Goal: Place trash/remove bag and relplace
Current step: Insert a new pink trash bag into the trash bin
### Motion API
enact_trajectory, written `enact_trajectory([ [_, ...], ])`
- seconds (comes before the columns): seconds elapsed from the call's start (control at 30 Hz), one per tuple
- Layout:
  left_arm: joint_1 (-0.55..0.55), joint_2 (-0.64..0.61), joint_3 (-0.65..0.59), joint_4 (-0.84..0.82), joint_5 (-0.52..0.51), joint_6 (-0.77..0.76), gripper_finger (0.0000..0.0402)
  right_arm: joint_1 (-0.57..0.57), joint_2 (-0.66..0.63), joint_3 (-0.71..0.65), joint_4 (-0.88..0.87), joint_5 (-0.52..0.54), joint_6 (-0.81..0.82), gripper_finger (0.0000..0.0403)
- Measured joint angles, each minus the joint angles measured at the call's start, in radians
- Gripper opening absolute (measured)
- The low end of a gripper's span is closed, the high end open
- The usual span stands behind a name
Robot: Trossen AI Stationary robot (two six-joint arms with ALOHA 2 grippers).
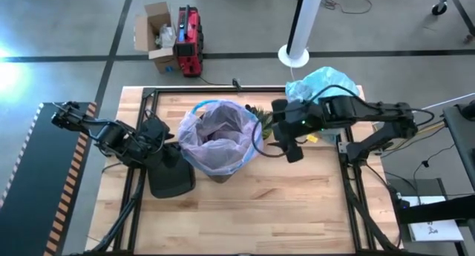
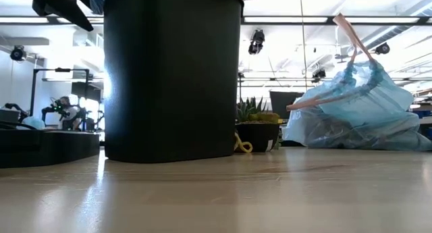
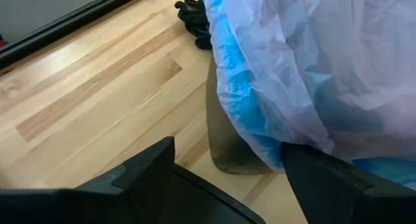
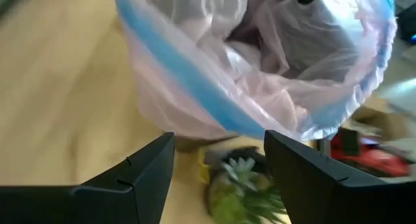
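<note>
Two bags matter here, and they sit well apart. Biggest on the table (image 1: 245,211) is the dark bin (image 2: 172,74), standing upright near the middle, with a pinkish-lilac liner (image 1: 219,137) already draped over its rim and a blue drawstring band (image 4: 175,62) showing around the mouth. Next in size is the light blue-teal bag (image 1: 323,84), knotted and full, lying on the far right part of the table behind the right arm; in the low view it slumps to the right of the small potted plant (image 2: 256,125).

Both arms flank the bin. The left gripper (image 1: 165,153) hangs at the bin's left side, its fingers spread with nothing between them, just beside the liner's overhang. The right gripper (image 1: 291,141) hovers at the bin's right rim, above the plant, also spread and empty.

What the coming move turns on, as I judge it: the liner's rim lies straight ahead of each claw, toward the bin's centre, so either could pinch the overhang and tug it down. Neither arm is clearly the nearer.

No loose trash is visible on the table.
</note>
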Motion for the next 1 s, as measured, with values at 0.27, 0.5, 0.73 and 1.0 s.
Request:
enact_trajectory([
  [0.27, 0.0, 0.001, 0.0, 0.003, 0.002, 0.0, 0.0258, 0.052, 0.023, 0.0, 0.075, 0.159, -0.286, 0.0231],
  [0.5, 0.0, 0.001, 0.0, 0.006, 0.01, 0.0, 0.0258, 0.045, 0.086, 0.006, -0.007, 0.0, -0.31, 0.0229],
  [0.73, 0.0, 0.002, 0.0, 0.007, 0.034, 0.0, 0.0246, 0.045, 0.114, 0.005, 0.035, 0.11, -0.343, 0.0218],
  [1.0, 0.0, 0.002, 0.0, 0.011, 0.035, 0.0, 0.0228, 0.041, 0.117, 0.005, 0.121, 0.186, -0.38, 0.0122],
])
